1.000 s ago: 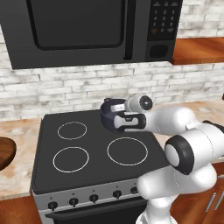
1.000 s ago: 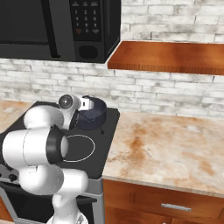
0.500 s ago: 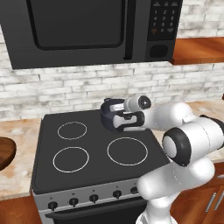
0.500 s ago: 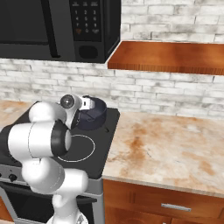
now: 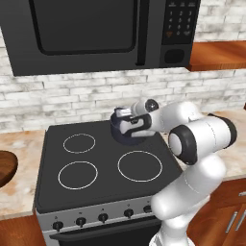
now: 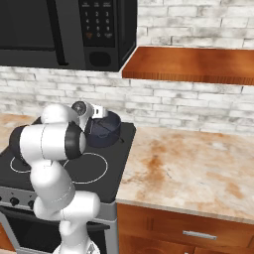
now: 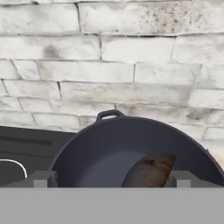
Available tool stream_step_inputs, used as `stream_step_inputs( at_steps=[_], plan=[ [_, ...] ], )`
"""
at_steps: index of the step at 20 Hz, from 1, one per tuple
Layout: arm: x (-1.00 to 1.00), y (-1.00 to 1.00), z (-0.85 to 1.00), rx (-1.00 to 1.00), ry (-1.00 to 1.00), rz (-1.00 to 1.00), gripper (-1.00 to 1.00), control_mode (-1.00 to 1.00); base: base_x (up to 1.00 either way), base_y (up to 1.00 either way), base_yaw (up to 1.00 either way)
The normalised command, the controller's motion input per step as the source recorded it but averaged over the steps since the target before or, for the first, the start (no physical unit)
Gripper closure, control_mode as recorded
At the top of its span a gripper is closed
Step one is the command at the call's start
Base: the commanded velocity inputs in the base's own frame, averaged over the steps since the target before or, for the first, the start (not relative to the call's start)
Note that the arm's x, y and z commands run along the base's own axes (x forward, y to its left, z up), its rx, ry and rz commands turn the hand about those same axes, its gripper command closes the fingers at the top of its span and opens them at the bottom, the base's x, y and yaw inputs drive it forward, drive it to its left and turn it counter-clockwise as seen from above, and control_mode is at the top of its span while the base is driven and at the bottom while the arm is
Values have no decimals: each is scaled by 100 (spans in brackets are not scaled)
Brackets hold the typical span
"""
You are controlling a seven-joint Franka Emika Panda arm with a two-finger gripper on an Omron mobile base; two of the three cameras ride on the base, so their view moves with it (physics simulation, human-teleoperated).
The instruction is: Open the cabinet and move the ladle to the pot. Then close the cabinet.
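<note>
I have the pot on the back right ring of the stove, close under the brick wall, and in the hand view a brown rounded thing lies inside it against the near wall; I take that for the ladle, bowl end down, though I cannot make out its handle. The gripper sits right at the pot's rim, and its two finger tips stand wide apart on either side of the pot's mouth with nothing between them, so the jaws are open and the ladle is resting on its own.

By my reading the middle step is done: the ladle is in the pot and let go. What is left is the cabinet. From the right base view I see only a reddish-brown open shelf to the right of the microwave, not the cabinet, so I cannot tell from here whether its door stands open or how far. I judge it has yet to be shut, since the hand is at the pot.

The next move, as I see it, calls for lifting clear of the rim without catching the pot's side handle, then swinging toward the cabinet.
</note>
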Motion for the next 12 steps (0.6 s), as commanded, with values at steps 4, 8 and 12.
stream_step_inputs(
  at_steps=[4, 8, 12],
  plan=[
    [60, 19, 0, 0, 3, 1, -100, -100, 0, 0, 0],
    [26, 11, -8, 0, 2, 1, -100, -100, 0, 0, 0],
    [5, 0, -31, 0, 1, 0, -100, -100, 0, 0, 0]
  ],
)
